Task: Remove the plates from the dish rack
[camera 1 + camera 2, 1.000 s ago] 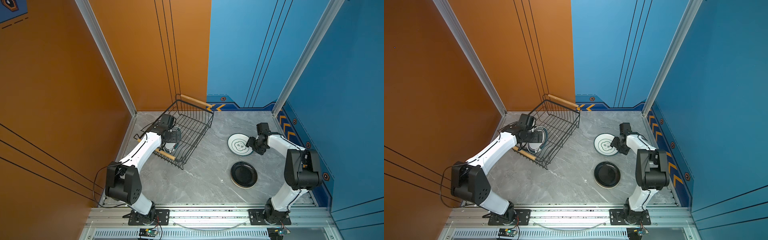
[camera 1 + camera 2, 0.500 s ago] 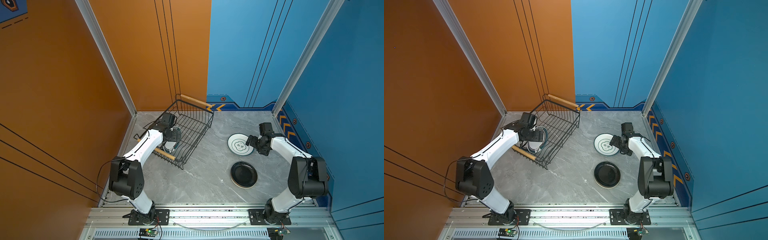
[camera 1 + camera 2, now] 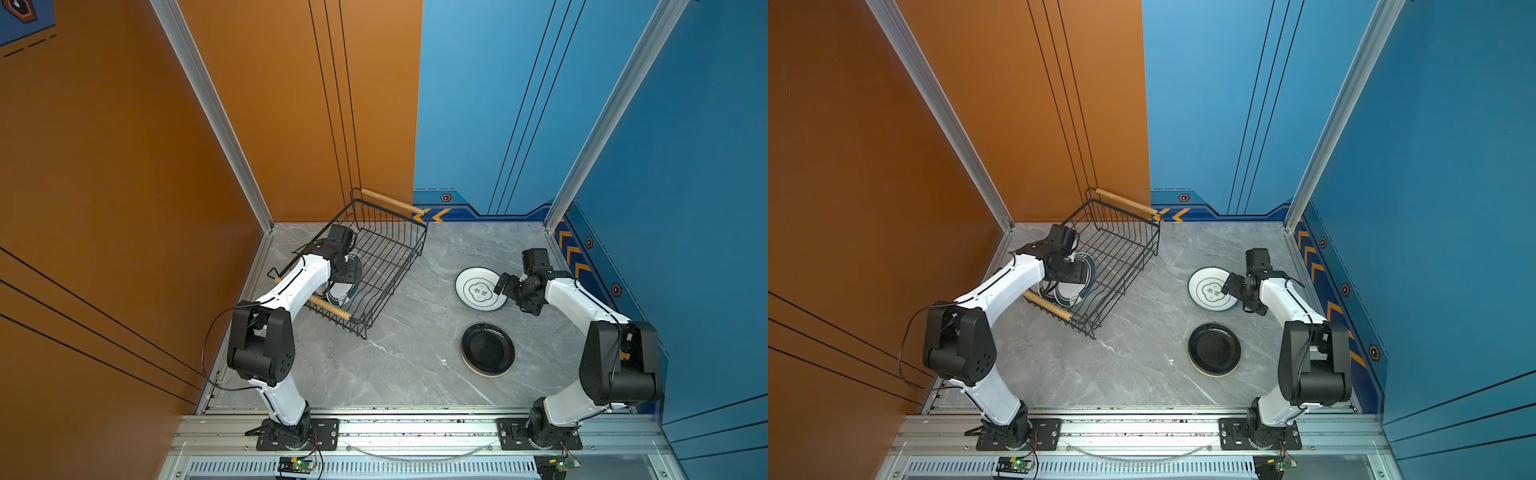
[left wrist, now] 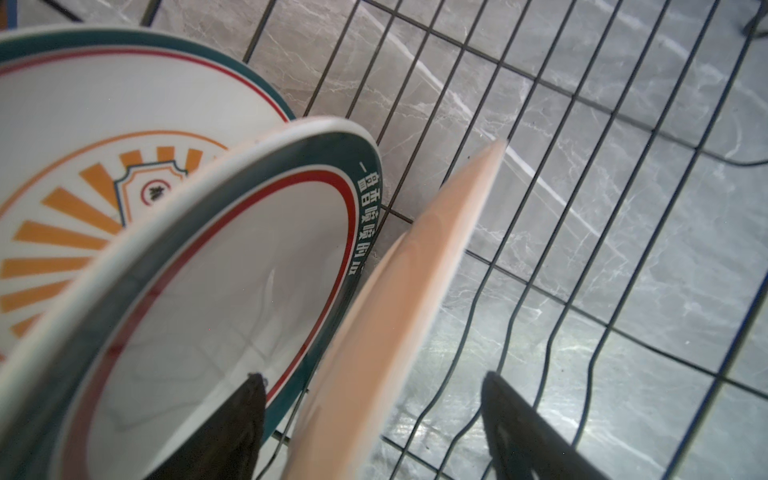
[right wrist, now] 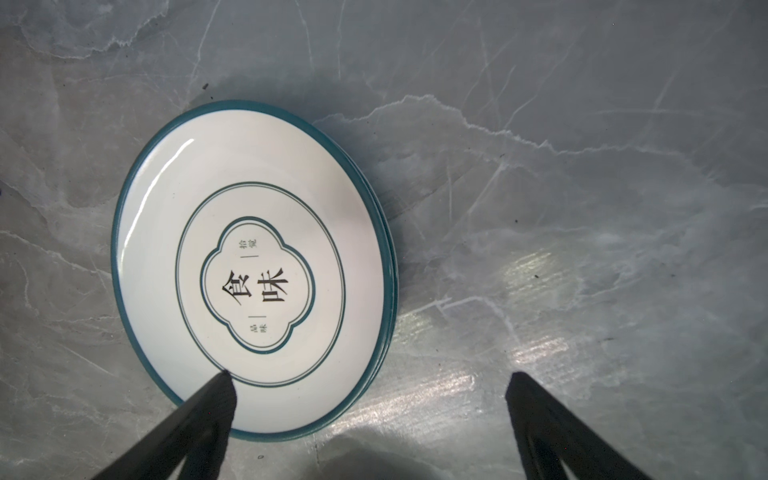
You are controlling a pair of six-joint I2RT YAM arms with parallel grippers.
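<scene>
My right gripper [image 5: 370,374] has just spread wide, white plate [image 5: 257,270] released on the stack mid-right, black plate [image 3: 487,349] lower in frame. My left gripper [image 4: 372,375] is narrowing, jaws apart astride the orange plate [image 4: 436,257] in the dish rack [image 3: 392,201], centre-left. At least 3 plates left to unload.

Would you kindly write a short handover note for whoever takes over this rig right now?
Left end effector: open, inside the dish rack, jaws either side of the orange plate, not gripping.
Right end effector: open, empty, at the edge of the white plate stack.
Done: white plate stack and black-topped stack lie on the table.
To do: at least the orange plate, red-ringed plate and sunburst plate stand in the rack.
</scene>
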